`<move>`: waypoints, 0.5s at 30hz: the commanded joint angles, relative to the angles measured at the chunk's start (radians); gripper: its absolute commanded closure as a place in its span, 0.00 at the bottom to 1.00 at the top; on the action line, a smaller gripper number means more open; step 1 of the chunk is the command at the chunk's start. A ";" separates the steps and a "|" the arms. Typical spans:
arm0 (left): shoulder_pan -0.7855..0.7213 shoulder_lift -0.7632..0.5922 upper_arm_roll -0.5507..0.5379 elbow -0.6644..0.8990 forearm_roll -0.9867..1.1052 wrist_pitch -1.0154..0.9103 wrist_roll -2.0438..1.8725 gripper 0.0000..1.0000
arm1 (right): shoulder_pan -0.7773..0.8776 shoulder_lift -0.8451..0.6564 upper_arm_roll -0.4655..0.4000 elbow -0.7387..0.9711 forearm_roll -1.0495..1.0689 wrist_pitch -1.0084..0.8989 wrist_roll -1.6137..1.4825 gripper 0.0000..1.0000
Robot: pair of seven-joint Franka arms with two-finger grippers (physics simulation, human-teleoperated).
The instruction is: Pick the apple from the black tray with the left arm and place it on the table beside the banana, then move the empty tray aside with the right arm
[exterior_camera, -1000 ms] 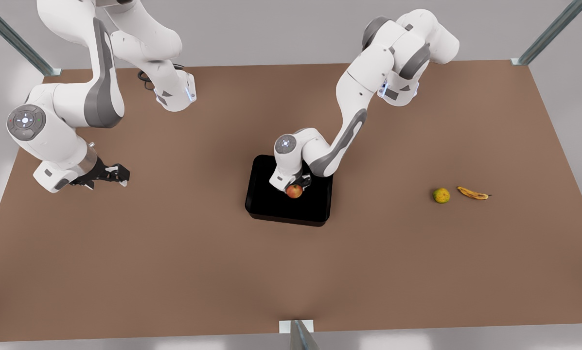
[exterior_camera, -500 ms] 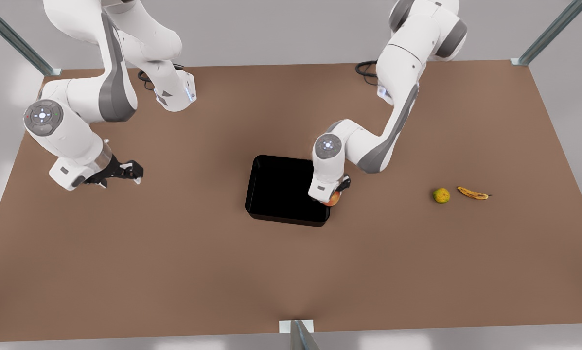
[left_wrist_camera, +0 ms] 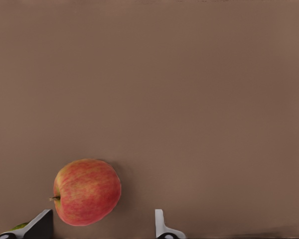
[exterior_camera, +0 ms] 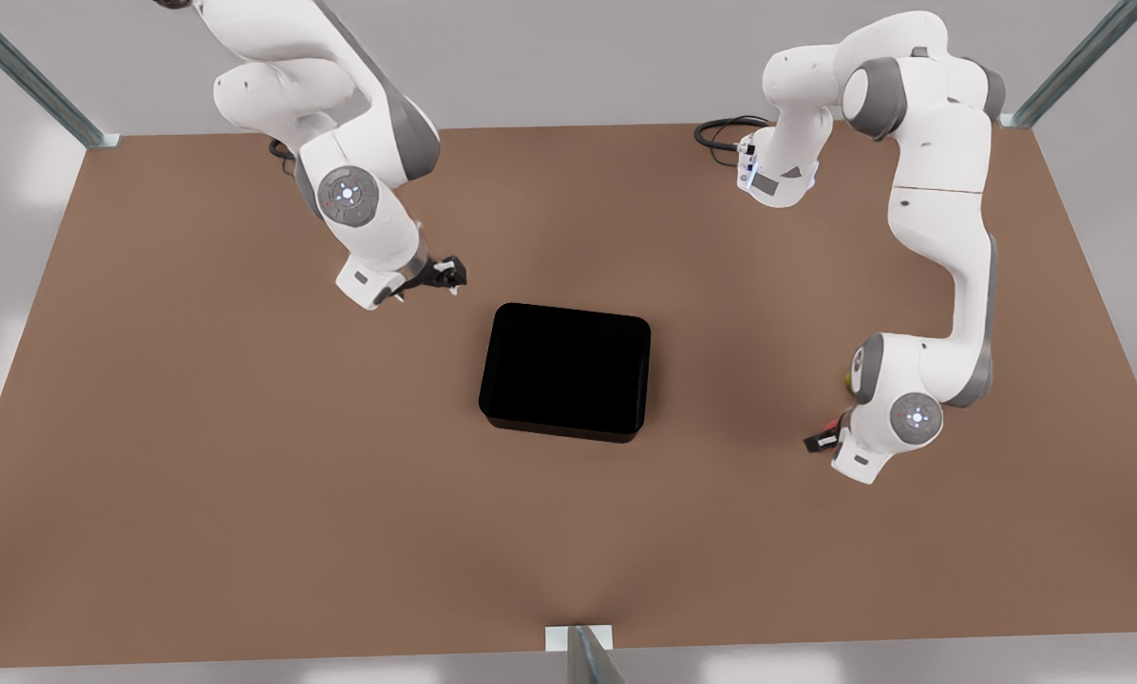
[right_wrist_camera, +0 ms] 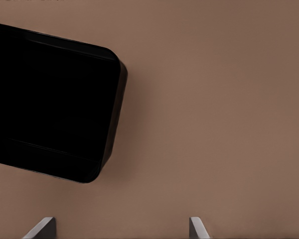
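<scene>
Apple (left_wrist_camera: pixel 87 191) down on the desk (exterior_camera: pixel 245 494), on its side with the stem pointing sideways, between the spread fingers (left_wrist_camera: pixel 160 226) of the left pincer (exterior_camera: pixel 821 441) and much closer to the dark finger than to the pale one, though not clamped by either; contact with the dark finger hard to judge. Left pincer low over the desk at the front view's right, well apart from the black tray (exterior_camera: pixel 565 370), mostly masked there by its own white wrist, with just a speck of red beside it. Banana hidden behind that arm; just a sliver of a yellow-green fruit (exterior_camera: pixel 848 380) at the arm's edge (another sliver of green beside the dark finger in the left wrist view). Black tray bare at the desk's middle, cut off by the frame in the right wrist view. Right pincer (exterior_camera: pixel 440 275) near the tray's far corner at the front view's left, off the tray and not touching it, fingers apart and holding nothing, only their tips visible in its own wrist view.
</scene>
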 commanded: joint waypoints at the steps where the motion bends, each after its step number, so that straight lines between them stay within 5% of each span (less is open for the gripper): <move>1: 0.015 -0.088 0.007 0.038 -0.018 -0.121 0.572 0.00 | -0.123 0.016 -0.005 -0.038 0.045 0.310 0.427 0.00; 3: 0.083 -0.166 0.011 0.348 -0.253 -0.635 0.546 0.00 | -0.123 0.032 -0.003 -0.041 0.039 0.376 0.431 0.00; 4: 0.085 -0.269 0.017 0.304 -0.254 -0.628 0.541 0.00 | -0.123 0.045 -0.003 -0.049 0.037 0.420 0.429 0.00; 5: 0.078 -0.476 0.010 -0.004 -0.257 -0.364 0.510 0.00 | -0.122 0.068 -0.003 -0.049 0.035 0.439 0.431 0.00; 15: 0.078 -0.384 0.016 0.080 -0.261 -0.407 0.395 0.00 | -0.005 0.154 -0.002 -0.049 0.019 0.434 0.311 0.00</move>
